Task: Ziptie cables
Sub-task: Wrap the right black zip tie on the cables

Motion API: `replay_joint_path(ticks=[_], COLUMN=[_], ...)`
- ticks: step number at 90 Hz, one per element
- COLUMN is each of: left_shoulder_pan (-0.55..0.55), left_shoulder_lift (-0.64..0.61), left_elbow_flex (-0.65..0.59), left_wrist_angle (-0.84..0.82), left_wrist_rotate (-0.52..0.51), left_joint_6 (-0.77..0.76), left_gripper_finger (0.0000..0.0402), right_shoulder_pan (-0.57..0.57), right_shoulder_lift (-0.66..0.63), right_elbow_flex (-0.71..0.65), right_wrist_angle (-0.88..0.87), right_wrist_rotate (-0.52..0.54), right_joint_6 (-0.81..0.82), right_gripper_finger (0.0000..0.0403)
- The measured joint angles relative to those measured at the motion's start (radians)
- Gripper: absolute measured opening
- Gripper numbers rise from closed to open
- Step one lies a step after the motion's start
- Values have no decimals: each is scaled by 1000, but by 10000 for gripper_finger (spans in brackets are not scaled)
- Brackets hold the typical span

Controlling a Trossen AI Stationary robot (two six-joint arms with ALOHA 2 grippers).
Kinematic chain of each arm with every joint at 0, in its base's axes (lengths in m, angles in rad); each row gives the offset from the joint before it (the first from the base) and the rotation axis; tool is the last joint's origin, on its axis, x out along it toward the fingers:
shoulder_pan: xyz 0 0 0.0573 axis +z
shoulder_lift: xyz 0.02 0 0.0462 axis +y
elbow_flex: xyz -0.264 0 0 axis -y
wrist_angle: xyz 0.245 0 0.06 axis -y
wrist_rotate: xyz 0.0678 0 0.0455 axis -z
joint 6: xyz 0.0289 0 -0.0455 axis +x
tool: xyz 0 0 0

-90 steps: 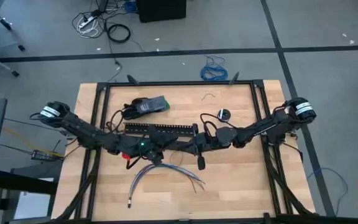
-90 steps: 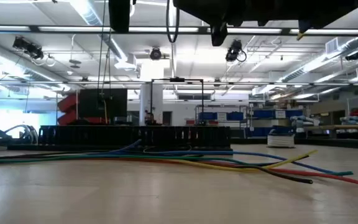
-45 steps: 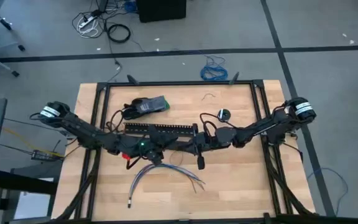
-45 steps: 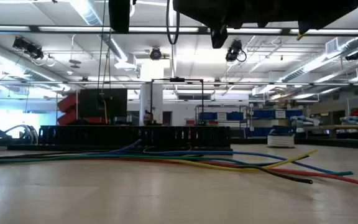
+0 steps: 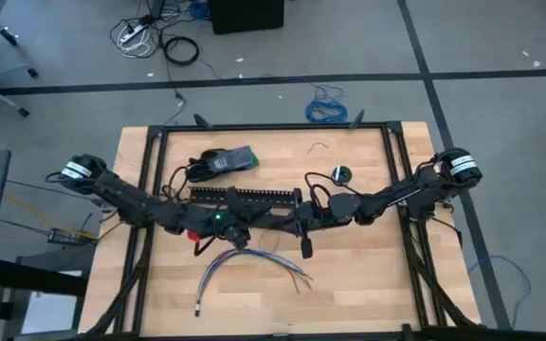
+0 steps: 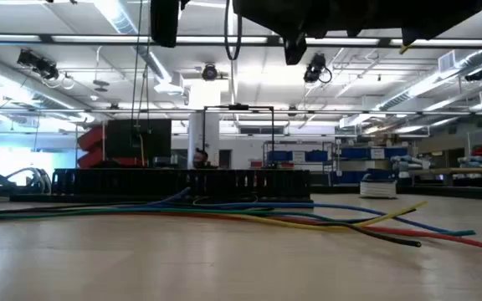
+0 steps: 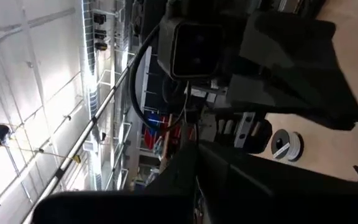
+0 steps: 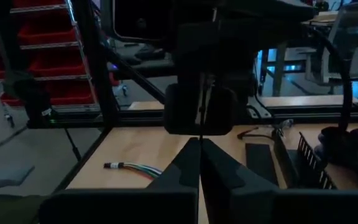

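Note:
The cables [image 5: 249, 263] lie loose on the wooden table near its front, fanned out, and show in the low view [image 6: 249, 213] and the right wrist view [image 8: 132, 168]. Above the table's middle my left gripper [image 5: 265, 222] and right gripper [image 5: 284, 219] face each other tip to tip, both shut, clear of the cables. A very thin black ziptie [image 8: 201, 99] runs from my right gripper's tips [image 8: 199, 142] toward the left gripper. The same thin strip [image 7: 188, 121] shows at my left gripper's tips [image 7: 194, 149]. My left gripper is shut with the thin ziptie [image 7: 192, 138] coming out at its fingertips, lifted clear of the table. Which part of the strip it has cannot be told. My right gripper pinches the ziptie [image 8: 200, 134] between its two fingers, which come level from the table's right. The strip stands out beyond the tips, clear of the table.
A long black slotted channel [image 5: 245, 196] lies across the table just behind the grippers. A black and grey device [image 5: 224, 161] sits at the far left, and a small round spool [image 5: 340, 174] and a wire scrap [image 5: 320, 146] at the far right. A short black piece [image 5: 305, 248] lies near the cables.

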Motion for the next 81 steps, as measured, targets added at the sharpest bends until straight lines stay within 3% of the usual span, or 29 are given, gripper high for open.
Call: replay_joint_path(ticks=[81], left_shoulder_pan=[-6], left_shoulder_lift=[0], left_elbow_flex=[0], left_wrist_angle=[-8], left_wrist_rotate=[2], left_joint_6=[-13], left_gripper_finger=[0], right_shoulder_pan=[-1], right_shoulder_lift=[0], right_elbow_flex=[0], right_wrist_angle=[-3], right_wrist_rotate=[0], right_joint_6=[-11], right_gripper_finger=[0])
